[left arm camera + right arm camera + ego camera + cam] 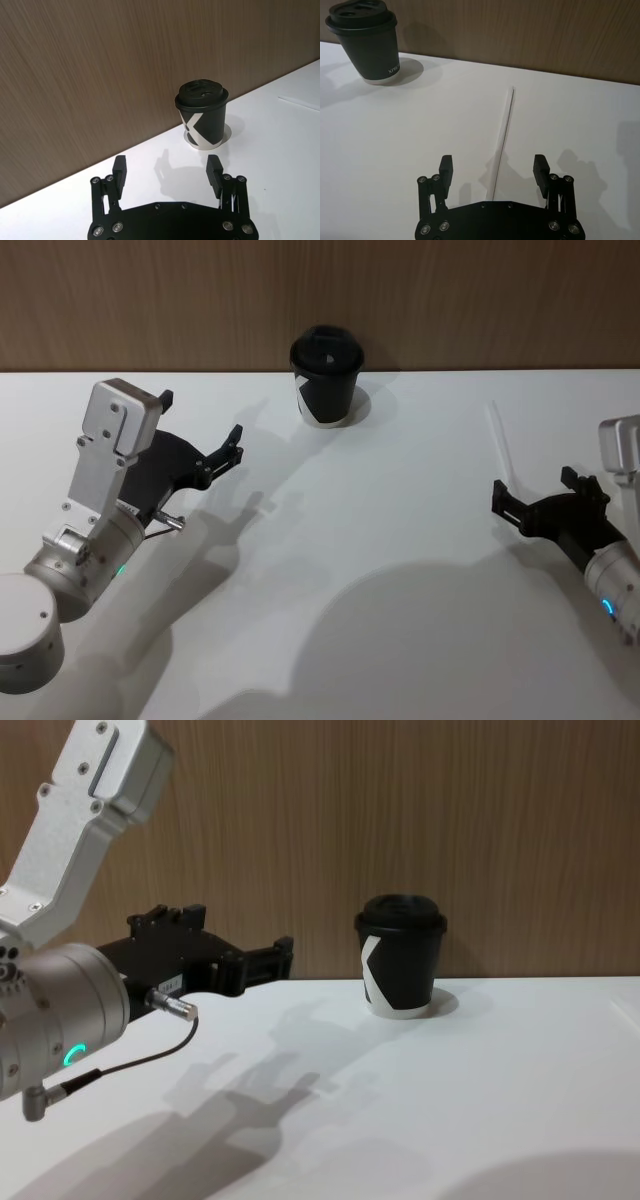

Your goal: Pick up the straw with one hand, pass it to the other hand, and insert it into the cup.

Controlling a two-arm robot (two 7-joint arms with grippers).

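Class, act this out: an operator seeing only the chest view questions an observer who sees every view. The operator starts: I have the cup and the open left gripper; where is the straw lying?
Observer: The straw lies flat on the white table, right of the cup and apart from it.
Operator: My left gripper is left of the cup. Where is the right gripper?
Observer: The right gripper is at the straw's near end, nearer the robot than the cup.
Operator: Open or shut?
Observer: Open, holding nothing; in the right wrist view the straw's near end lies between its fingers.

The cup bears a white K-like mark.
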